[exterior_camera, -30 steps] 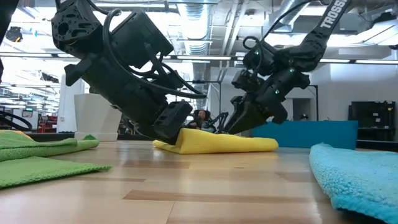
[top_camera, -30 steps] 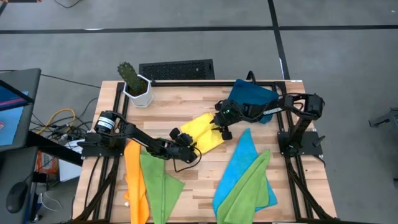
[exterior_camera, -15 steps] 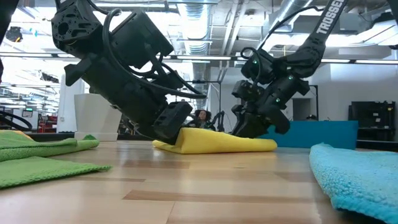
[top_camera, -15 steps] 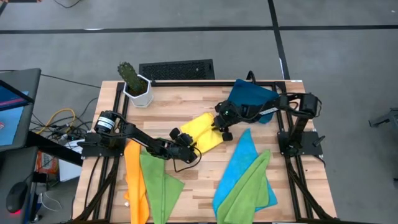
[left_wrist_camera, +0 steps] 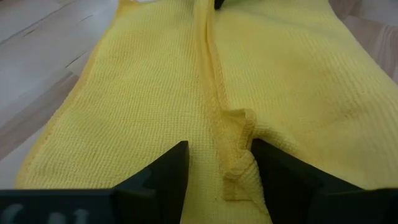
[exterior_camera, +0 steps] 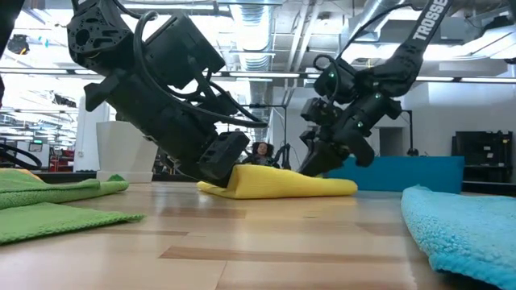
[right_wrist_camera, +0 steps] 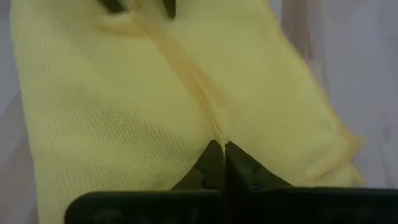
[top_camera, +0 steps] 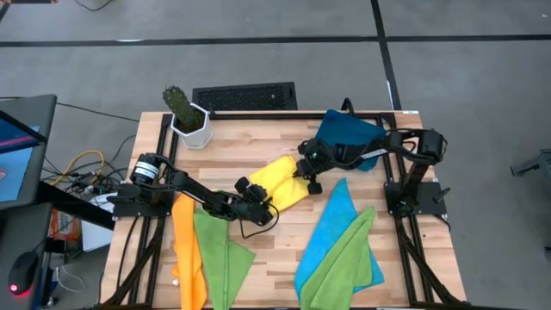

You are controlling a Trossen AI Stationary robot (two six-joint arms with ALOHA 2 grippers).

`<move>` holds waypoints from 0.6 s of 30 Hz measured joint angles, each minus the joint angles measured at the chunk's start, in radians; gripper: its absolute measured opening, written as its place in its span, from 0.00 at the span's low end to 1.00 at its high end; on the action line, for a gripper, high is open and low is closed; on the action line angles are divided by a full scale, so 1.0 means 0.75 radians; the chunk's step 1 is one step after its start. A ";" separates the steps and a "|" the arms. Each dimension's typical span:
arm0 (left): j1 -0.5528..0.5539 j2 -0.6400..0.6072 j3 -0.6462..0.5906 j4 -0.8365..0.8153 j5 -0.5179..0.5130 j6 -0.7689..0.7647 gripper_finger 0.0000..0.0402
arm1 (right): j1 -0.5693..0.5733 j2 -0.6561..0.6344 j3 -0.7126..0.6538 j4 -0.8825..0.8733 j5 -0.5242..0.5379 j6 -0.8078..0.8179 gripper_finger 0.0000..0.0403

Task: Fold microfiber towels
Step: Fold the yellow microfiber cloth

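Observation:
The yellow towel (top_camera: 281, 178) lies folded on the table's middle, with two hemmed edges meeting in a ridge along its top (left_wrist_camera: 211, 74). My left gripper (top_camera: 263, 204) is at its near-left end, open, with one finger on each side of that ridge (left_wrist_camera: 219, 152). My right gripper (top_camera: 303, 178) is at the towel's far-right end, shut on the ridge (right_wrist_camera: 222, 146). An orange towel (top_camera: 188, 250) and a lime green one (top_camera: 222, 251) lie at the near left. A bright blue towel (top_camera: 331, 226) and a second lime green one (top_camera: 346, 257) lie at the near right. My left gripper's open fingertips (left_wrist_camera: 177, 163) rest on the yellow towel's top layer, slanting down from the near left. The puckered hem ridge (left_wrist_camera: 239, 124) stands between them, unpinched. My right gripper pinches the ridge of hemmed edges (right_wrist_camera: 216, 127) between its two fingers at the towel's far-right end. It comes slanting down from the far right, along the ridge. The towel lies flat on the table.
A dark-blue tray (top_camera: 349, 136) sits at the far right, close behind my right arm. A cactus in a white pot (top_camera: 188, 116) stands at the far left corner. Bare wood shows between the two towel piles (top_camera: 275, 250).
My right gripper has shut its fingers on the yellow towel's far-right end and stayed in place. The towel has kept lying flat.

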 joint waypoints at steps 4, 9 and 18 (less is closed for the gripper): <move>0.000 -0.015 -0.001 -0.007 0.027 0.001 0.43 | 0.009 -0.065 0.000 -0.040 0.037 0.020 0.11; -0.002 -0.049 -0.003 -0.021 0.046 0.044 0.41 | 0.006 -0.110 0.000 -0.155 0.045 0.032 0.05; -0.002 -0.071 -0.002 -0.014 0.060 0.061 0.35 | 0.062 -0.117 -0.001 -0.229 0.117 0.082 0.08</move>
